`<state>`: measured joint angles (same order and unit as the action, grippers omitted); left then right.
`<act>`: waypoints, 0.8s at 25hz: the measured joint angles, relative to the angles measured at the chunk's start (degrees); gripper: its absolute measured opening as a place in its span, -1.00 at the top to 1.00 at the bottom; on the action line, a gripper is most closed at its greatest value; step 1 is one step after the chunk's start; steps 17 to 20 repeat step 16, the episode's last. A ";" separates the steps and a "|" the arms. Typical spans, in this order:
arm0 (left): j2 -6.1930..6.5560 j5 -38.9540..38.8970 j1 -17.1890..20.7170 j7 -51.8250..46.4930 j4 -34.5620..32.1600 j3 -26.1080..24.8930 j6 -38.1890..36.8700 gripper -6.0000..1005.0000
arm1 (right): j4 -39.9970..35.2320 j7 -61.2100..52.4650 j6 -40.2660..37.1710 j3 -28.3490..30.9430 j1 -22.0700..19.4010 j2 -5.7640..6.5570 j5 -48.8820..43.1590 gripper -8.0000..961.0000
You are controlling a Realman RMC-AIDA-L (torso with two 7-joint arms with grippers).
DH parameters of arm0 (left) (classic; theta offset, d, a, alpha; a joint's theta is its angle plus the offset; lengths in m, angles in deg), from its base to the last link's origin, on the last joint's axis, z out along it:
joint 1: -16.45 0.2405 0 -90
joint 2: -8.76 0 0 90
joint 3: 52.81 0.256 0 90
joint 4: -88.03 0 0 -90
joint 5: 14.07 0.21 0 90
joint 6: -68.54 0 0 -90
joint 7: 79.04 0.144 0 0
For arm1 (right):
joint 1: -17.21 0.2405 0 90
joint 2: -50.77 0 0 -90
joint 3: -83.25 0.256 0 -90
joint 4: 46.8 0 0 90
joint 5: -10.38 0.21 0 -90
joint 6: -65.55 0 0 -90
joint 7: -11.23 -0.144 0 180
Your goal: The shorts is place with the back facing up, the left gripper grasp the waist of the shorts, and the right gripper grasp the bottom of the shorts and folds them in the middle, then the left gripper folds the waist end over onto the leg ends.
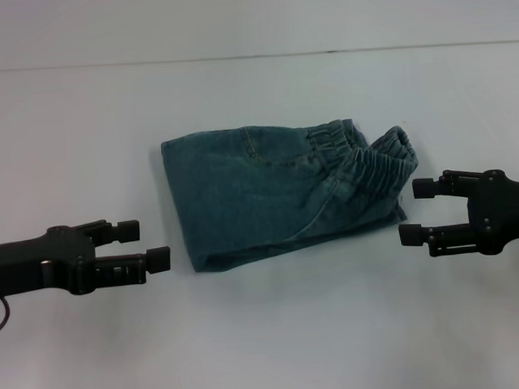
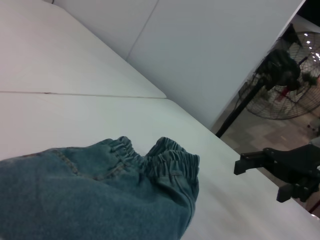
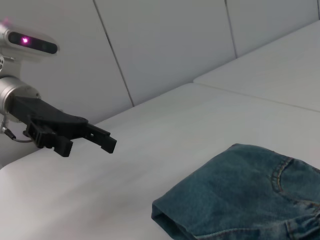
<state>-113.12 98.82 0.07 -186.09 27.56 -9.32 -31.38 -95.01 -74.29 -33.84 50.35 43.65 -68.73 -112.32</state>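
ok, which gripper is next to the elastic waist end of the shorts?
The right gripper: it sits open beside the ruffled waist of the shorts. The left gripper, also open, faces the smooth folded edge.

Lab: white table [image 1: 266, 349], floor fan [image 2: 292, 85].

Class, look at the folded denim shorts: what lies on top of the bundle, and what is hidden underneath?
On top of the folded blue-green denim shorts lies the gathered elastic waist, at the end nearer the right gripper. The leg hems and any embroidery are covered underneath. Both black grippers, the left gripper included, hover apart from the cloth.
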 joint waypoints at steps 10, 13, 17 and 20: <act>0.17 1.00 -0.90 0.01 1.31 0.05 -0.54 -0.89 | 0.04 0.00 0.62 -0.22 0.00 -0.03 0.00 -0.93; 0.16 1.07 -1.02 0.00 1.32 0.03 -0.55 -0.89 | 0.08 0.00 0.64 -0.24 0.02 -0.03 0.00 -0.93; 0.16 1.25 -1.17 -0.02 1.32 0.02 -0.58 -0.89 | 0.08 0.00 0.64 -0.23 0.06 -0.03 0.01 -0.93; 0.16 1.25 -1.17 -0.02 1.32 0.02 -0.58 -0.89 | 0.08 0.00 0.64 -0.23 0.06 -0.03 0.01 -0.93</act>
